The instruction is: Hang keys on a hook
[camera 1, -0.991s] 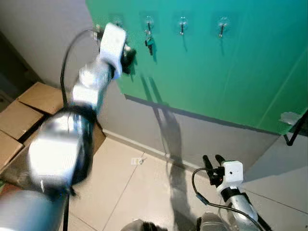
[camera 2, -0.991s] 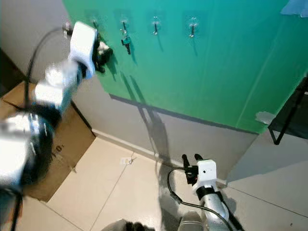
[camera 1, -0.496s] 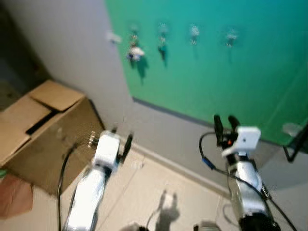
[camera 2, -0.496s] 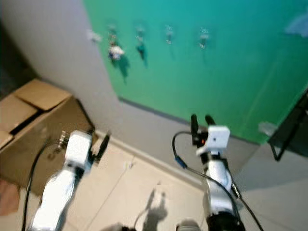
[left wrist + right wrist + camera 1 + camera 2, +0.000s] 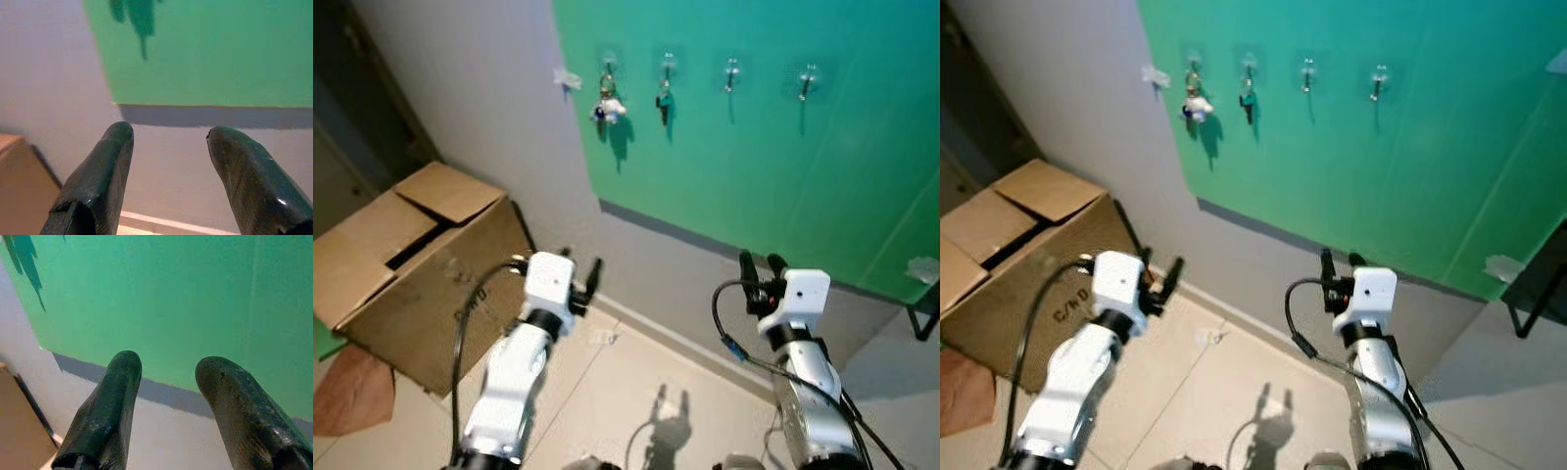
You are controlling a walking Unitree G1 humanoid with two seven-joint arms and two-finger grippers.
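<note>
A bunch of keys with a white and blue fob hangs from the leftmost hook of a row on the green wall panel. A dark key hangs from the second hook. The two hooks to the right are bare. My left gripper is low, well below the keys, open and empty; the left wrist view shows its fingers spread before the wall. My right gripper points level near the grey lower wall, open and empty, its fingers apart.
An open cardboard box stands on the tiled floor at the left against the wall. A brown sheet lies beside it. A black frame juts in at the right edge.
My left gripper has dropped from the leftmost hook to just below the green panel, leaving the keys hanging there. The right arm rose a little. The camera has shifted.
</note>
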